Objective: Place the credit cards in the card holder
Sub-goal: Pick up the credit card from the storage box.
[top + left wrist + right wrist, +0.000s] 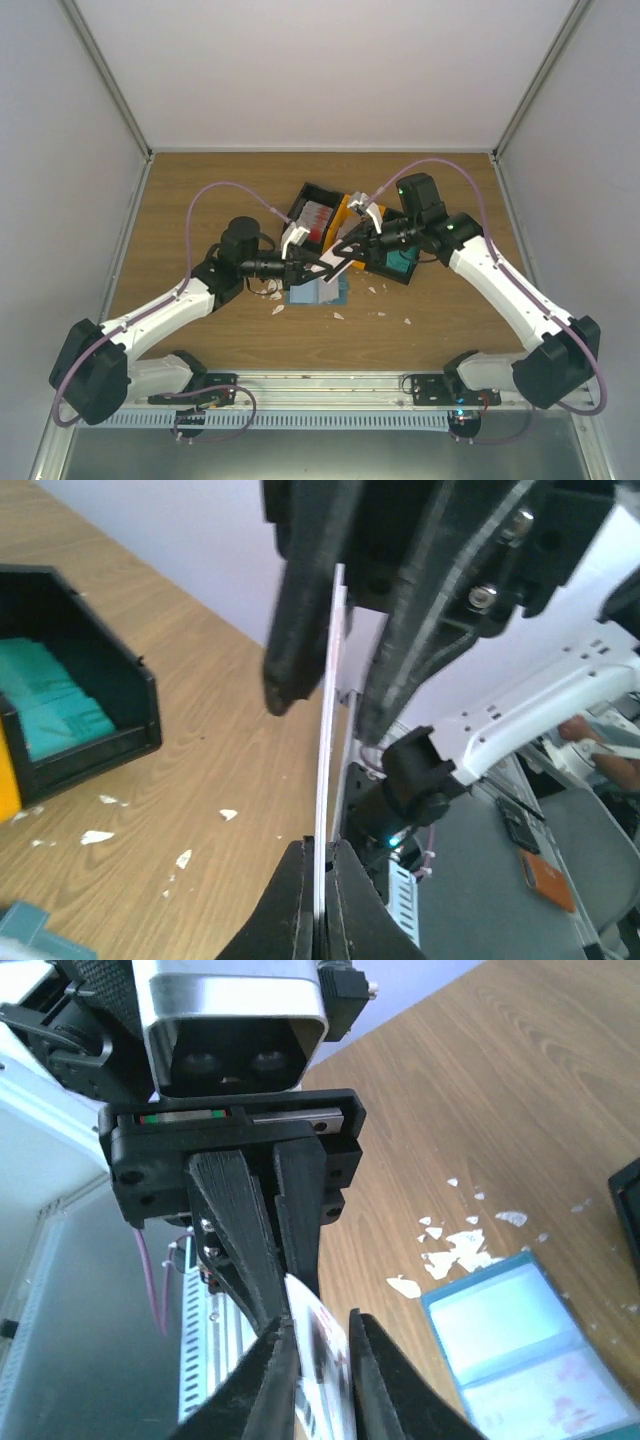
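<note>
A whitish credit card with red print (pixel 325 1355) is held at a slant between both grippers above the open blue card holder (pixel 322 292). My left gripper (pixel 320 848) is shut on one edge of the card (pixel 327 730). My right gripper (pixel 320 1322) is open and straddles the card's other end, with a gap on one side. In the top view the two grippers meet fingertip to fingertip, left gripper (pixel 318 263) and right gripper (pixel 347 250). The holder lies open on the table, its light blue inside (pixel 510 1330) facing up.
A black bin (pixel 312 213) with red-and-white cards and an orange bin (pixel 347 212) stand behind the grippers. Another black bin (pixel 100 745) holds teal cards (pixel 50 705). Small white scraps (pixel 338 315) lie on the wood around the holder.
</note>
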